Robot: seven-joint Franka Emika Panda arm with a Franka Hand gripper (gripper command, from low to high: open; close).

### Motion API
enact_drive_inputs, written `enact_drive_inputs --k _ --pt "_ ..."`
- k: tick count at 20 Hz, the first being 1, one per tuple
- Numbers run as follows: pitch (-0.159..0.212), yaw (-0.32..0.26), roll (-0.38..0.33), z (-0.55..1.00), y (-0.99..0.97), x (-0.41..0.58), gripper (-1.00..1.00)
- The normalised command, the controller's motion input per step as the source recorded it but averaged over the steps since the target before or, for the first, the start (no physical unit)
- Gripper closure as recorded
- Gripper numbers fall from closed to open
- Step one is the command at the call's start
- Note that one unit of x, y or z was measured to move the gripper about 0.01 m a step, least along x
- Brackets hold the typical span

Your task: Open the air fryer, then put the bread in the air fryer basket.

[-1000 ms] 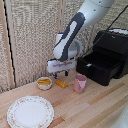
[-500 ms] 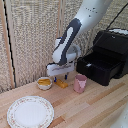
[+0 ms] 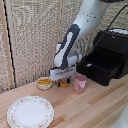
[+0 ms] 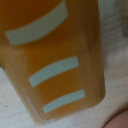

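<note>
My gripper point(image 3: 62, 82) is down at the table between the white bowl and the pink cup, its blue tips at the bread point(image 3: 64, 85), of which only a small orange bit shows under the claw. In the wrist view the bread point(image 4: 55, 60) fills the picture as an orange-brown block with pale stripes, and no fingers show. The fingers are not closed on it. The black air fryer point(image 3: 114, 47) stands at the exterior view's right with its basket point(image 3: 101, 67) pulled out and its hollow open upward. The air fryer handle does not stand out against the black drawer front.
A pink cup point(image 3: 80, 83) stands just to the exterior view's right of the gripper, between it and the basket. A white bowl point(image 3: 44, 82) with yellow contents is on the other side. A patterned plate point(image 3: 30, 111) lies near the table's front. A woven screen backs the table.
The arm has sunk a little, bringing the gripper lower onto the bread between bowl and cup. The fryer drawer, cup, bowl and plate have not moved.
</note>
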Motion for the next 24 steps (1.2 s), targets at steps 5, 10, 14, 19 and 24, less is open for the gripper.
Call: enact_drive_inputs --k 5,10,14,19,24 --pt "0.000 0.033 0.014 0.00 0.07 -0.020 1.00" --pt "0.017 -0.017 0.058 -0.01 -0.01 0.000 1.00" --pt "0.000 0.017 0.029 0.01 0.00 0.000 1.00" --pt "0.005 0.076 0.018 0.23 0.11 0.009 1.00" --pt "0.016 -0.040 0.016 0.99 0.21 0.000 1.00"
